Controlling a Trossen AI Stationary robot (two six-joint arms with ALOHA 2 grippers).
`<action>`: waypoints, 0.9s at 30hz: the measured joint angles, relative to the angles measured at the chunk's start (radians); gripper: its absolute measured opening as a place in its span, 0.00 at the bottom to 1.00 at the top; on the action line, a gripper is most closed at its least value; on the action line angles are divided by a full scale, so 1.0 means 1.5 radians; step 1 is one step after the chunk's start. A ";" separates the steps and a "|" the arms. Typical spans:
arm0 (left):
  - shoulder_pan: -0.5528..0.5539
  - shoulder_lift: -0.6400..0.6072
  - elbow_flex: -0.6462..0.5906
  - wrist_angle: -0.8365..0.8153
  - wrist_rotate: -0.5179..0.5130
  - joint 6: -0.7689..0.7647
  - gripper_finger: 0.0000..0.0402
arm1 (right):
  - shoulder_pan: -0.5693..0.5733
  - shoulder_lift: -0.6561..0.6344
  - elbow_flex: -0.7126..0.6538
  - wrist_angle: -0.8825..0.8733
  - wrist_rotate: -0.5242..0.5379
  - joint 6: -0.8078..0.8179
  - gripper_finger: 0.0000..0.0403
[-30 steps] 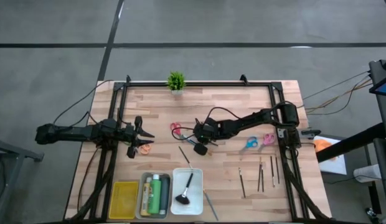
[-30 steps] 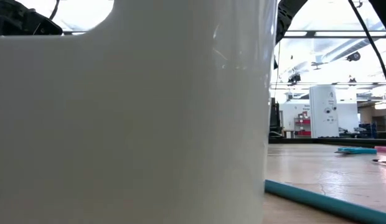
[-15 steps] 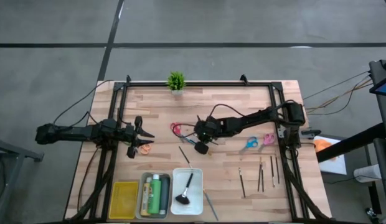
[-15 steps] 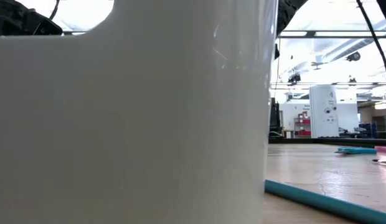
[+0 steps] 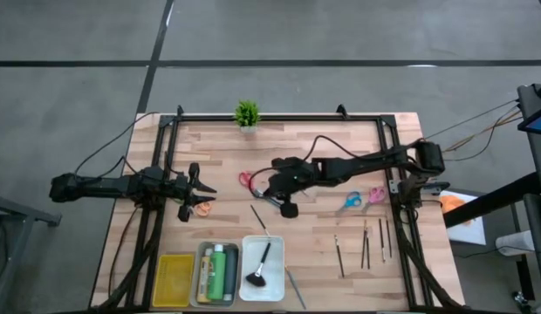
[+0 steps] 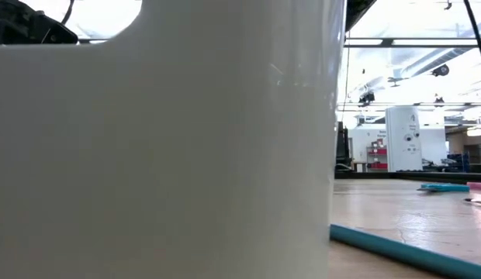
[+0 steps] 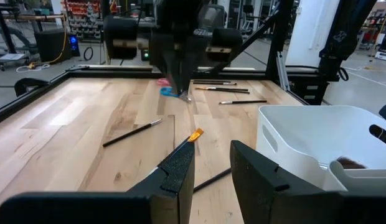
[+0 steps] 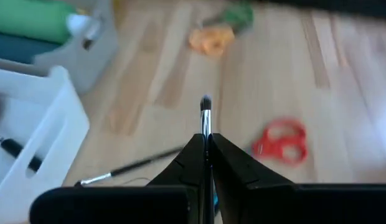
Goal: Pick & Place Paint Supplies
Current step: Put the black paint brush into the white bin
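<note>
Wooden worktop point(image 5: 323, 244), trays along lower-left edge. Right hand point(image 5: 272, 194) mid-frame in high view, fingers clamped on a thin dark brush point(image 8: 205, 118), bristle tip poking out past the fingertips; probably lifted for carrying to the white tray point(image 5: 275, 249), which already holds a fan brush point(image 5: 258, 270). Red scissors point(image 5: 245, 180) lie just left of that hand, another brush point(image 5: 257, 217) just below it. Left hand point(image 5: 203, 187) waits at left worktop edge, fingers apart, empty, orange scissors point(image 5: 202, 209) just below it.
</note>
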 joint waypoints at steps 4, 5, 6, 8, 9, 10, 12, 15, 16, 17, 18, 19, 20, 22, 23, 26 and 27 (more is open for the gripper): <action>0.000 0.000 0.000 0.000 0.000 0.000 0.26 | 0.000 -0.002 0.000 0.061 -0.065 -0.076 0.04; 0.000 0.000 0.000 0.000 0.000 0.000 0.26 | 0.000 -0.002 0.000 0.074 -0.084 -0.088 0.04; 0.000 0.000 0.000 0.000 0.000 0.000 0.26 | 0.000 0.000 0.000 0.084 -0.107 -0.104 0.04; 0.000 0.000 0.000 0.000 0.000 0.000 0.26 | 0.001 0.005 0.000 0.104 -0.172 -0.141 0.04; 0.000 0.000 0.000 0.000 0.000 0.000 0.26 | 0.001 0.007 0.000 0.106 -0.205 -0.161 0.04; 0.000 0.000 0.000 0.000 0.000 0.000 0.26 | 0.002 0.009 0.000 0.106 -0.234 -0.180 0.04; 0.000 0.000 0.000 0.000 0.000 0.000 0.26 | 0.009 0.011 0.000 0.108 -0.268 -0.209 0.04; 0.000 0.000 0.000 0.000 0.000 0.000 0.26 | 0.021 0.011 0.000 0.114 -0.326 -0.255 0.04; 0.000 0.000 0.000 0.000 0.000 0.000 0.26 | 0.027 0.011 0.000 0.119 -0.349 -0.273 0.04; 0.000 0.000 0.000 0.000 0.000 0.000 0.26 | 0.034 0.011 0.000 0.123 -0.371 -0.292 0.04; 0.000 0.000 0.000 0.000 0.000 0.000 0.26 | 0.042 0.011 0.000 0.130 -0.387 -0.305 0.04; 0.000 0.000 0.000 0.000 0.000 0.000 0.26 | 0.050 0.011 0.000 0.137 -0.399 -0.315 0.04; 0.000 0.000 0.000 0.000 0.000 0.000 0.26 | 0.059 0.011 0.000 0.141 -0.405 -0.322 0.04; 0.000 0.000 0.000 0.000 0.000 0.000 0.26 | 0.075 0.011 0.001 0.149 -0.408 -0.334 0.04; 0.000 0.000 0.000 0.000 0.000 0.000 0.26 | 0.082 0.011 0.001 0.153 -0.408 -0.339 0.04; 0.000 0.000 0.000 0.000 0.000 0.000 0.26 | 0.101 0.011 0.001 0.177 -0.407 -0.342 0.04; 0.000 0.000 0.000 0.000 0.000 0.000 0.26 | 0.107 0.011 0.001 0.185 -0.405 -0.343 0.04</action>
